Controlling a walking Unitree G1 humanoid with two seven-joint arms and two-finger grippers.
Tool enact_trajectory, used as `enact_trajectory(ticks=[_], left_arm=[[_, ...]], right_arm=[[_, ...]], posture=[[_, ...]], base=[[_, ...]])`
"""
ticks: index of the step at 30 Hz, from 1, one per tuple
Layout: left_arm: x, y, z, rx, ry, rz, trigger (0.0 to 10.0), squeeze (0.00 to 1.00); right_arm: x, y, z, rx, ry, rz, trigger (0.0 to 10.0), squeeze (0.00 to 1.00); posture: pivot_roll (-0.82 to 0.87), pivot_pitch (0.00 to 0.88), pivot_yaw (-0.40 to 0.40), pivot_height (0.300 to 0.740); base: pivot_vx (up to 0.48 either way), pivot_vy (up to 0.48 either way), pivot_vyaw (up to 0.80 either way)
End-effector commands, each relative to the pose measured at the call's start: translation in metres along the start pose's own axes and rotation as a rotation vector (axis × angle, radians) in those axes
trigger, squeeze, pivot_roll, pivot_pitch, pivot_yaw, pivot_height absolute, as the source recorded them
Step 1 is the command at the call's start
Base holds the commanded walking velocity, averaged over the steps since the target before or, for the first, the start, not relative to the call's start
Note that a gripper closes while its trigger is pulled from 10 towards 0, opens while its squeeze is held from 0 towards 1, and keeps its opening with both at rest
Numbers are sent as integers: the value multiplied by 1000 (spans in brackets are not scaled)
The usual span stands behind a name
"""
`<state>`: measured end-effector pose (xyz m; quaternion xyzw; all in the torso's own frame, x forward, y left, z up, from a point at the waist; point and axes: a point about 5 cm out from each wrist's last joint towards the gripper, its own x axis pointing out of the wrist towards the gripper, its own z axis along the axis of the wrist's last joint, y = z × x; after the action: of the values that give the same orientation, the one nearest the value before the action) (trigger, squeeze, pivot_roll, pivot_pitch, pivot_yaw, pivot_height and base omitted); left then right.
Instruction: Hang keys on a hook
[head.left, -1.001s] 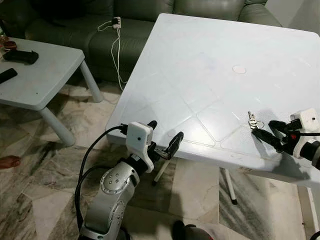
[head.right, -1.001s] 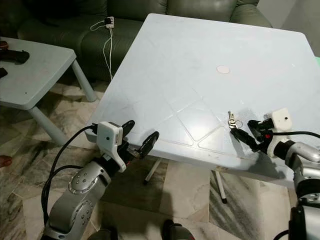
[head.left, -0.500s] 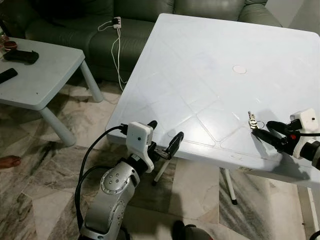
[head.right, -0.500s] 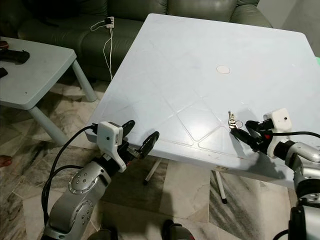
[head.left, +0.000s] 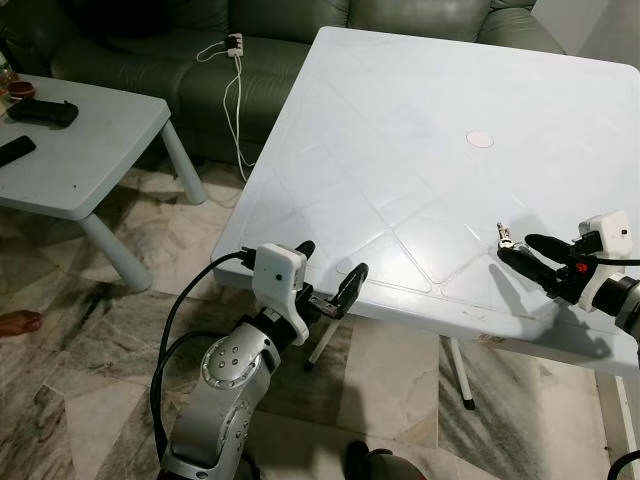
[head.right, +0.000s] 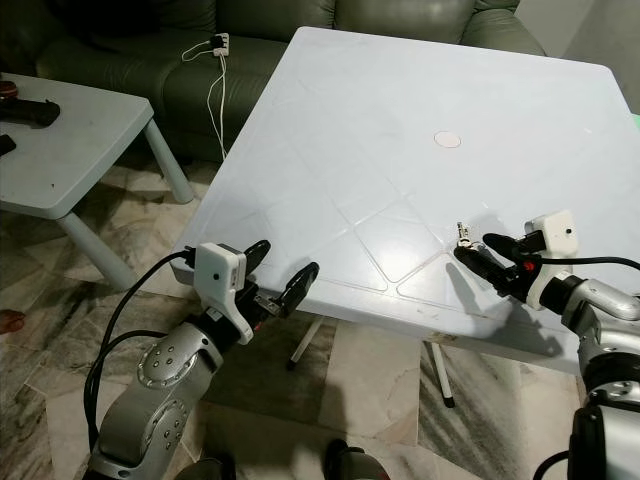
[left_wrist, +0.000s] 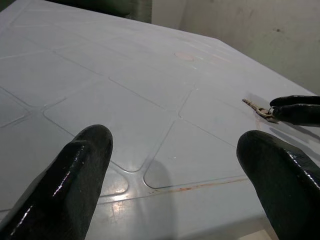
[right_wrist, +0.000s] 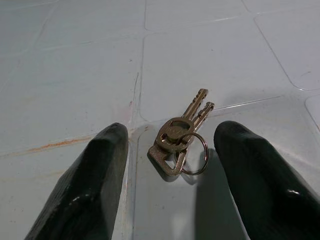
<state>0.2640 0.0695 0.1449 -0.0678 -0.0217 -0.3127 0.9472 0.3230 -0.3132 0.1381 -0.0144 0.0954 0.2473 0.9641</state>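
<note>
Forward goes the right hand (head.right: 478, 254), its fingers now reaching level with the keys where a second ago the tips sat short of them. One big white desk (head.left: 400, 130) carries it all, and the keys (right_wrist: 181, 137) lie flat near its near edge, towards the right corner. From the right wrist view they sit dead ahead between the two spread fingers (right_wrist: 85, 190), untouched, nothing gripped yet. Two keys on one ring, I count, blades side by side with the long axis running away from the hand at a slight slant. Over at the near left corner the left hand (head.left: 328, 280) hovers, released and well apart, so the right arm is plainly nearer. I see no hook.
</note>
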Motion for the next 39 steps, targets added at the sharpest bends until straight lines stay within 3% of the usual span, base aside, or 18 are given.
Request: enact_trajectory(ticks=[1, 2, 3, 4, 6, 7, 13, 14, 16, 19, 20, 21, 22, 23, 24, 36, 37, 39], left_arm=[[-1, -2, -1, 0, 7, -7, 10000, 0], [0, -2, -1, 1, 8, -8, 10000, 0], [0, -2, -1, 2, 9, -8, 10000, 0], [0, -2, -1, 1, 9, -8, 10000, 0], [0, -2, -1, 1, 9, -8, 10000, 0], [0, -2, -1, 1, 8, -7, 10000, 0], [0, -1, -1, 3, 9, -6, 10000, 0], [0, -1, -1, 2, 8, -6, 10000, 0], [0, -1, 0, 1, 7, -6, 10000, 0], [0, -1, -1, 1, 8, -6, 10000, 0], [0, -1, -1, 3, 8, -6, 10000, 0], [0, -1, -1, 3, 8, -6, 10000, 0], [0, -2, -1, -1, 8, -3, 10000, 0], [0, -2, -1, 0, 7, -4, 10000, 0], [0, -2, -1, -1, 7, -3, 10000, 0], [-1, 0, 0, 0, 7, 4, 10000, 0], [0, 0, 0, 0, 7, 5, 10000, 0], [0, 0, 0, 0, 7, 5, 10000, 0]], right_arm=[[-1, -2, 6, -14, -16, -5, 39, 0], [-1, -3, 6, -19, -14, -11, 1686, 0], [-1, -3, 6, -24, -13, -16, 1686, 0], [-1, -3, 7, -23, -15, -19, 10000, 0], [-1, -3, 7, -21, -17, -18, 10000, 0], [-1, -4, 7, -21, -17, -18, 6000, 0], [-3, -3, 5, -26, 2, -4, 6235, 0], [-3, -3, 4, -26, 7, 2, 4196, 0], [-3, -3, 4, -36, 10, 1, 4196, 0], [-3, -3, 5, -39, 7, 0, 2314, 0], [-3, -3, 5, -38, 5, -3, 3333, 0], [-3, -3, 5, -38, 5, -3, 3333, 0], [-3, -3, 5, -37, 5, -4, 0, 0], [-3, -4, 6, -37, 4, -6, 1725, 0], [-3, -4, 6, -35, 4, -4, 0, 0], [-3, -4, 7, -52, 8, -14, 0, 0], [-3, -5, 8, -65, 5, -26, 2157, 0], [-3, -5, 8, -69, 4, -31, 2157, 0]], posture=[[-20, 201, -51, 740], [-21, 205, -49, 740], [-21, 205, -49, 740], [-22, 208, -49, 740], [-21, 207, -48, 740], [-22, 209, -48, 740], [-22, 209, -48, 740], [-22, 209, -48, 740], [-22, 213, -48, 740], [-23, 213, -49, 740], [-23, 213, -50, 740], [-23, 213, -50, 740], [-23, 212, -50, 740], [-22, 212, -51, 740], [-22, 212, -51, 740], [-21, 223, -53, 740], [-20, 223, -54, 740], [-20, 223, -54, 740]], base=[[0, 0, 0], [0, 0, 0], [0, 0, 0], [0, 0, 0], [0, 0, 0], [0, 0, 0], [0, 0, 0], [0, 0, 0], [0, 0, 0], [0, 0, 0], [0, 0, 0], [0, 0, 0], [0, 0, 0], [0, 0, 0], [0, 0, 0], [0, 0, 0], [0, 0, 0], [0, 0, 0]])
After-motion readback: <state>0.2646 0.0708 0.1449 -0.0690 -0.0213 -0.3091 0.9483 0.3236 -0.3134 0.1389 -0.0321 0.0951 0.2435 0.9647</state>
